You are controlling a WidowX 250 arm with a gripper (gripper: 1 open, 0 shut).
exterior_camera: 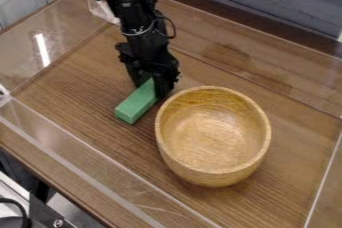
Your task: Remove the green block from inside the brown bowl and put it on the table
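- The table (80, 172) is brown wood grain with dark streaks, and clear walls (40, 32) stand along its edges.
- The black arm (127, 7) comes in from the upper left and points almost straight down.
- The gripper (147, 82) sits low, at the upper end of the block.
- Its fingers (159, 80) stand close together on either side of that end of the block (135, 103). From where I stand they look clamped on it, though I cannot see the contact itself.
- The block is green and flat. It lies outside the bowl, down on the table or just above it, and I cannot tell which. Its long side runs from the fingers toward the lower left.
- The block's right edge is just beside the bowl's (214, 135) left rim. I cannot tell whether they touch.
- The bowl is round, light wood, thick-rimmed and deep. It stands upright on the table to the right of the block, and its inside shows only bare grain.
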